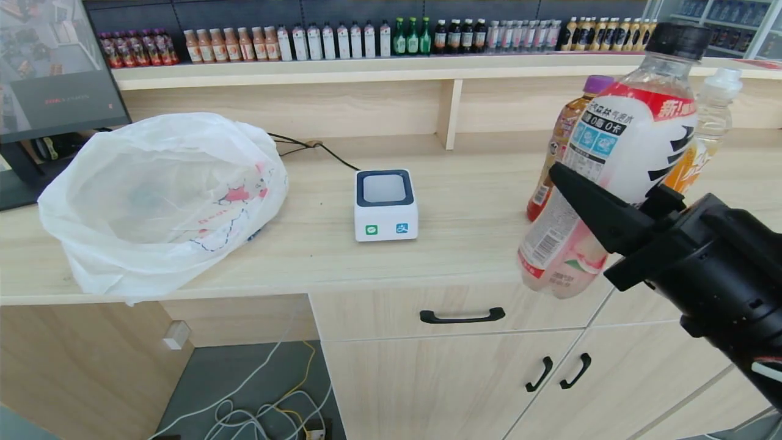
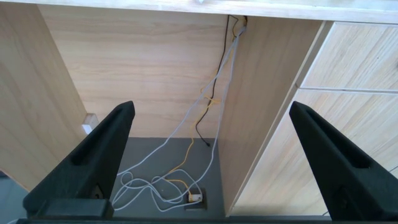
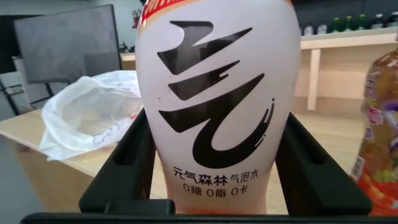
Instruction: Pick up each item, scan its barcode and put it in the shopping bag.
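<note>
Pink-and-white bottle (image 1: pixel 635 122) gripped above the right end of the counter (image 1: pixel 464 201).
The bottle is clamped around its middle by the right gripper (image 1: pixel 611 195), over the counter's front edge. Its long axis is set near upright, with the black cap pointed up and leaned slightly right, base down. The white shopping bag (image 1: pixel 159 201) is seen open at the left, the scanner (image 1: pixel 385 205) between. The left gripper (image 2: pixel 211 162) is spread wide, empty, below the countertop.

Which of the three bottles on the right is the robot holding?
The black-capped bottle with the white-pink label, clamped in the right gripper. The purple-capped bottle and white-capped bottle stand on the counter behind it.
</note>
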Controlling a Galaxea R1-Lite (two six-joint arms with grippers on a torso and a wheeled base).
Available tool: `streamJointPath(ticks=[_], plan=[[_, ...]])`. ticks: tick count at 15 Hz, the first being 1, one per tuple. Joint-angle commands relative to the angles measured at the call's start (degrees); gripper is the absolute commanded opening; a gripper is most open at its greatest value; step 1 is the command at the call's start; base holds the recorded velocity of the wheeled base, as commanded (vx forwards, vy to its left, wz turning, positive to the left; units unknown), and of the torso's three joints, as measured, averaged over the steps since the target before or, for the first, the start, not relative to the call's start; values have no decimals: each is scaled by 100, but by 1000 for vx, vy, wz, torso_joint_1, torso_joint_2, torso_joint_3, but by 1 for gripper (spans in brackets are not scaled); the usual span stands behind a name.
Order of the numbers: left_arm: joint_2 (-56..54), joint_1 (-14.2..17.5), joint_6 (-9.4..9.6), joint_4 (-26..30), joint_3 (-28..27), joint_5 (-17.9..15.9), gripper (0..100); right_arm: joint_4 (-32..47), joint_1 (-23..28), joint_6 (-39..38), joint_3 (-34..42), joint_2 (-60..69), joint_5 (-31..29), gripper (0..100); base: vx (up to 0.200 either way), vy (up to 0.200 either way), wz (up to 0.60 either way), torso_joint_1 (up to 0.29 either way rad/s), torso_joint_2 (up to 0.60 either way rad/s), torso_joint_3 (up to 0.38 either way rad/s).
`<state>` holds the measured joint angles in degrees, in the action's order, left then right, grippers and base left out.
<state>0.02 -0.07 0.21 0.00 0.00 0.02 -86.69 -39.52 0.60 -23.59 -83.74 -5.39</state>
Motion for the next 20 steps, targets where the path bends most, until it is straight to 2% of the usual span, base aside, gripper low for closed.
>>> streamJointPath(ticks=[1, 4, 6, 7, 14, 20], plan=[[-2, -1, -3, 0, 0, -2, 100, -32, 32, 169, 206, 130, -270, 0, 0, 0, 0, 0, 0, 0], [-2, 7, -12, 0, 0, 6, 100, -24, 59, 476, 83, 147, -349, 0, 0, 0, 0, 0, 0, 0], [-2, 7, -30, 0, 0, 6, 100, -85, 67, 556, -5, 138, -911, 0, 0, 0, 0, 0, 0, 0], [-2, 7, -30, 0, 0, 6, 100, -155, 67, 573, -23, 156, -903, 0, 0, 0, 0, 0, 0, 0], [-2, 7, -56, 0, 0, 6, 100, -270, 94, 758, 241, 261, -859, 0, 0, 200, 0, 4, 2, -2], [-2, 7, -91, 0, 0, 6, 100, -261, 103, 740, 355, 217, -560, 0, 0, 200, 0, 2, 3, 3]])
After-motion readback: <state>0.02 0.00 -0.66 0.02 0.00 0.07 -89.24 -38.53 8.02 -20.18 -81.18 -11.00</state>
